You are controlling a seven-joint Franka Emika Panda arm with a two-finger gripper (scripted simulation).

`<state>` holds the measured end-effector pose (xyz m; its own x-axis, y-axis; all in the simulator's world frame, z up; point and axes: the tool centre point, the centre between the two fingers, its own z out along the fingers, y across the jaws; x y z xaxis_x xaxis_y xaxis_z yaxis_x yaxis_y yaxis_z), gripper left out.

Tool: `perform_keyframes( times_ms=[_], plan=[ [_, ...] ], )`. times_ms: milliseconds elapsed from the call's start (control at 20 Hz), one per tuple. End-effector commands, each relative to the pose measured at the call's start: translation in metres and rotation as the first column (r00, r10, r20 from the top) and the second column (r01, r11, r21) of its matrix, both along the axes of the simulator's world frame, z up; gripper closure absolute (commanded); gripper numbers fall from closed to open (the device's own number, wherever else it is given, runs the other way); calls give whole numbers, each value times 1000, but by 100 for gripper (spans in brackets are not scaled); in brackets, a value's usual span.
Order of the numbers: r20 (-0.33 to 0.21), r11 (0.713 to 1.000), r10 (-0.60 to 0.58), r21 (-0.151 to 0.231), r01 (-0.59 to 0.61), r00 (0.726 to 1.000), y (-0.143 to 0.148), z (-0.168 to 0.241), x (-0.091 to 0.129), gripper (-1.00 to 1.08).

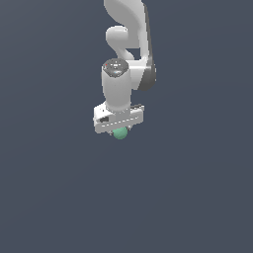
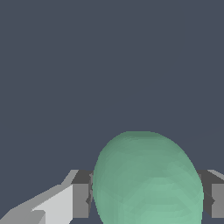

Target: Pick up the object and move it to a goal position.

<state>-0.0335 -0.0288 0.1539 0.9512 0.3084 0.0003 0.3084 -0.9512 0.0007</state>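
The object is a small mint-green ball (image 1: 120,133) that peeks out just beneath the white bar of my gripper (image 1: 120,131) in the exterior view. Only the top of the ball is hidden behind the bar there. In the wrist view the ball (image 2: 148,179) looms large and sits between the two grey fingers (image 2: 81,200), which press against its two sides. My gripper (image 2: 146,199) is shut on the ball. The white arm reaches down from the top of the exterior view.
A plain dark blue-grey surface (image 1: 59,197) fills the background in both views. No other object shows.
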Motion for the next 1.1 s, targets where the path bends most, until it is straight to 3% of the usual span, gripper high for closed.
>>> perform_keyframes(
  times_ms=[0,500,1050],
  plan=[
    [0,1000,0,0,0,1000,9,26,8,108],
    [0,1000,0,0,0,1000,40,113,38,108],
    [-1,1000,0,0,0,1000,55,154,55,108]
  ],
)
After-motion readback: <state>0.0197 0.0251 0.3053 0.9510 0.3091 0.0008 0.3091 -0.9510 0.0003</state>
